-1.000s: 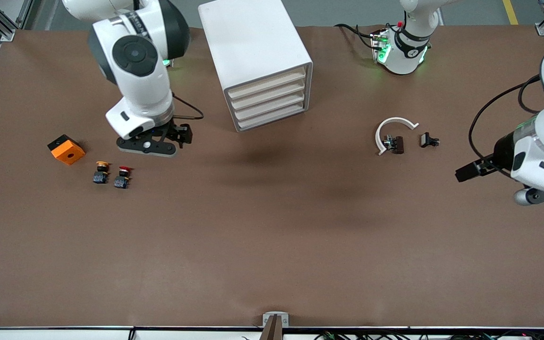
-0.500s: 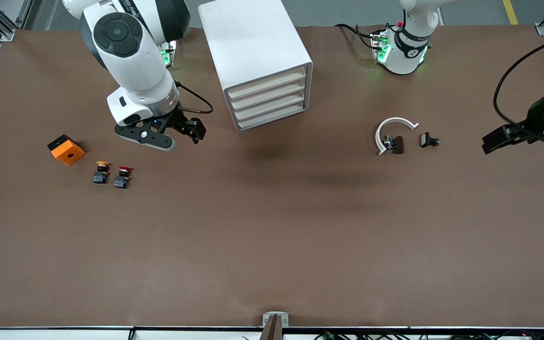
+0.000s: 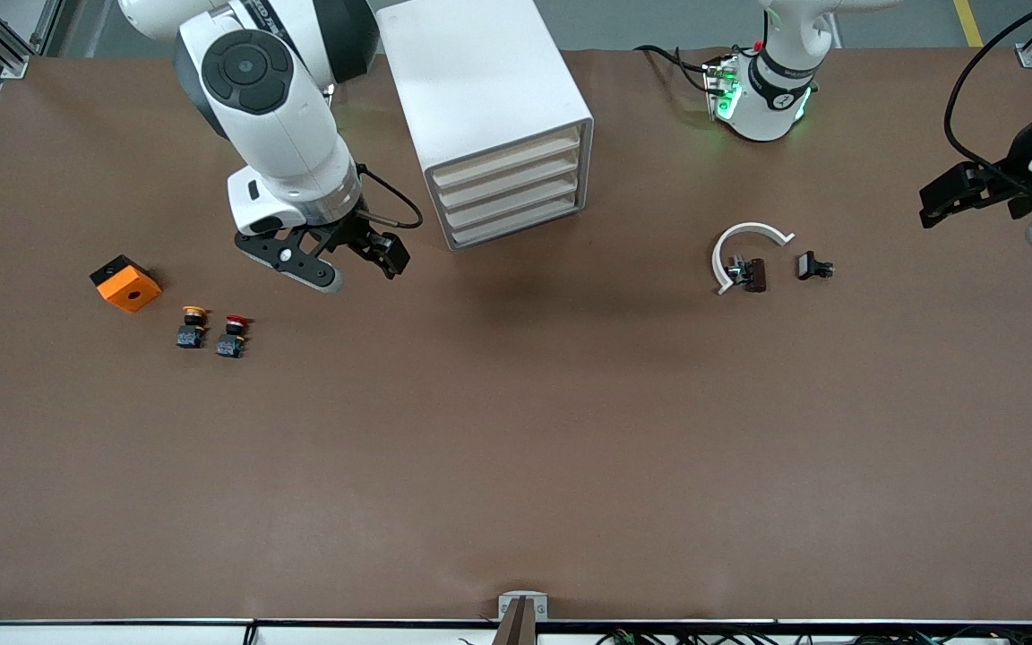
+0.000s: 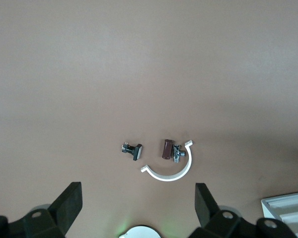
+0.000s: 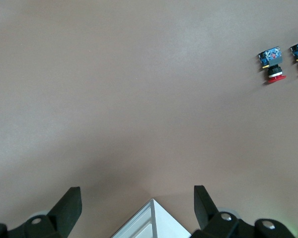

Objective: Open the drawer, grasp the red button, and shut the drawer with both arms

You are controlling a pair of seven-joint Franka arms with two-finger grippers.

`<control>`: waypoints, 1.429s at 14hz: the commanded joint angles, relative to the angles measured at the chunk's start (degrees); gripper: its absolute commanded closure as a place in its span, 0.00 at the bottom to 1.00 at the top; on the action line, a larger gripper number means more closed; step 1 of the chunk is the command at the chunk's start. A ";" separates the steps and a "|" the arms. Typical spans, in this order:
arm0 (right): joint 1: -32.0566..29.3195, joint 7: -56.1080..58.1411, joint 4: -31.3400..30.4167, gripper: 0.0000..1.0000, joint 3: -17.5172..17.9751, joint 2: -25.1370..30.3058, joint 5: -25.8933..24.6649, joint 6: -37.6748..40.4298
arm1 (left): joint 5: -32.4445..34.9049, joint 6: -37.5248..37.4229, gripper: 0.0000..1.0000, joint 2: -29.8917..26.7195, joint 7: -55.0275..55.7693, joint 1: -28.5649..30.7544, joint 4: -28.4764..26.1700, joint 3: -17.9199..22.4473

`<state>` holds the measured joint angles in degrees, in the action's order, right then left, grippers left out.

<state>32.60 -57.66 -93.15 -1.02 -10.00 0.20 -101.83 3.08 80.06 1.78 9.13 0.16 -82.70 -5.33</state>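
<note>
I've got the right claw [image 3: 350,258] wide and empty, over the bench beside the cabinet [image 3: 489,116]; left claw [image 3: 973,193] wide too, waiting over its bench end. Drawer [image 3: 509,182] shut, button [image 3: 232,334] beside its yellow twin [image 3: 192,327]. Risk: hooking the wrong drawer, they're so alike.

We see even, bright light from overhead on the table [image 3: 516,466]. Soft, blurred shadows lie near the cabinet [image 3: 489,107]. Green lamps glow at the left arm's base [image 3: 762,94]. Both wrist views look slightly soft, without glare.
</note>
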 commanded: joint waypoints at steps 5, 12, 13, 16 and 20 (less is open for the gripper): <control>-0.09 -0.43 1.92 0.00 -0.03 -1.08 0.94 1.02 | -1.76 5.73 0.00 -8.90 -0.34 -0.86 -12.14 1.55; -0.08 -0.52 2.01 0.00 -0.03 -1.34 0.94 0.93 | -1.93 5.55 0.00 -8.99 -0.34 -0.86 -12.31 0.59; -0.17 -0.52 2.01 0.00 -0.03 -1.43 0.94 0.93 | -1.93 5.72 0.00 -8.90 -0.34 -0.86 -12.31 0.58; -0.17 -0.52 2.01 0.00 -0.03 -1.43 0.94 0.93 | -1.93 5.72 0.00 -8.81 -0.25 -0.77 -12.32 0.15; -0.17 -0.52 2.01 0.00 -0.03 -1.52 0.94 0.93 | -1.93 5.81 0.00 -8.46 -0.25 -0.77 -12.31 0.06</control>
<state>32.59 -57.67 -92.59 -1.13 -10.89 0.20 -101.82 2.05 85.01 -5.90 8.82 -0.58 -93.94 -5.22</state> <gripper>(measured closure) 0.000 0.000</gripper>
